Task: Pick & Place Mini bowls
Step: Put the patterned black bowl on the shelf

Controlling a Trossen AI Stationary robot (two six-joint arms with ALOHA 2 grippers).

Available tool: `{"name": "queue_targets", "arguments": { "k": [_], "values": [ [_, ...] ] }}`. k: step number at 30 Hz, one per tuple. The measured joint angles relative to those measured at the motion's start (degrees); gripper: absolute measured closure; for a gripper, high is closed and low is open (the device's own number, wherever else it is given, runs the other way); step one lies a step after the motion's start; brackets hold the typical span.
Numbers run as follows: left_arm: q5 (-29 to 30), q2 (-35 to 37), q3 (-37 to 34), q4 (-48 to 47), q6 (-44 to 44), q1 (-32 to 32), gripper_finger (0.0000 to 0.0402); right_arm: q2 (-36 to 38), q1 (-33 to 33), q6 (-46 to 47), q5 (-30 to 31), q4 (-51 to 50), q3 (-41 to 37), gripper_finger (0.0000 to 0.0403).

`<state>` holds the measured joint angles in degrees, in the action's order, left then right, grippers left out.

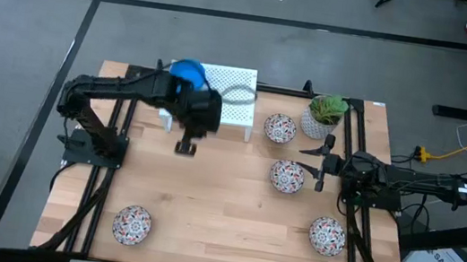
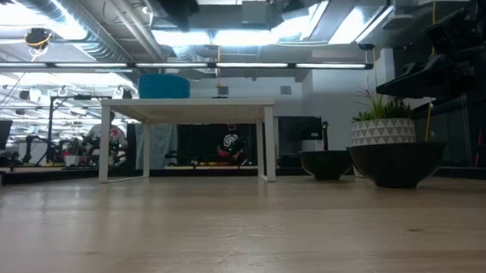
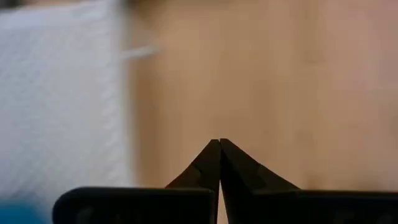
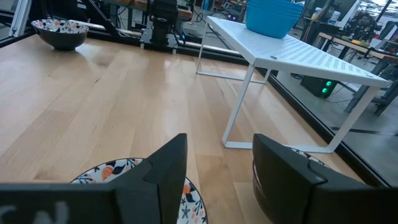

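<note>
A stack of blue mini bowls [image 1: 190, 72] sits on the left end of a small white rack [image 1: 229, 94] at the far edge of the table [image 1: 223, 207], seen from the low view as a blue shape [image 2: 164, 86] atop the rack's thin legs. How many bowls are in the stack cannot be told. Four floral mini bowls lie apart on the wood: one [image 1: 280, 128] just beside the rack's right end, one [image 1: 287, 176] near the table's middle right, one [image 1: 326, 236] toward the near right corner, and one [image 1: 132, 224] alone at the near left.

The left hand [image 1: 186, 147] hangs over bare table just in front of the rack, its fingers [image 3: 219, 163] pressed together tip to tip and holding nothing; its arm reaches in from the left edge, passing beside the blue stack.

The right hand [image 1: 320, 165] hovers at the right side, close beside the middle floral bowl, its fingers [image 4: 163, 171] standing apart with nothing between them; a floral bowl rim [image 4: 134, 186] shows just below them in the right wrist view.

A white pot with a green plant [image 1: 323, 114] stands at the far right of the table, near the rack-side floral bowl.
</note>
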<state>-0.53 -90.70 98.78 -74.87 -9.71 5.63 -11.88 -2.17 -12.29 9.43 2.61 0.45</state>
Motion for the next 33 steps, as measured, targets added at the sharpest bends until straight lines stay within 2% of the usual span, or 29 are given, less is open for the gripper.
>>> {"name": "queue_targets", "arguments": {
  "k": [4,16,25,33],
  "values": [
    [-4.88,0.00,0.00,0.41,1.39,-6.15,0.0400,0.00,0.00,0.00,-0.02,0.00,0.00,0.0221],
    [-4.08,-0.02,-0.04,0.47,23.73,-24.87,0.0400,0.02,0.00,0.00,-0.02,0.00,0.00,0.0221],
    [-3.16,-0.02,-0.07,0.45,56.73,-37.80,0.0391,0.01,0.00,-0.01,-0.02,0.00,0.00,0.0221],
    [4.74,-0.45,-0.09,0.08,85.14,-47.65,0.0376,0.01,0.00,0.00,-0.02,0.00,0.00,0.0221]
  ]
}}
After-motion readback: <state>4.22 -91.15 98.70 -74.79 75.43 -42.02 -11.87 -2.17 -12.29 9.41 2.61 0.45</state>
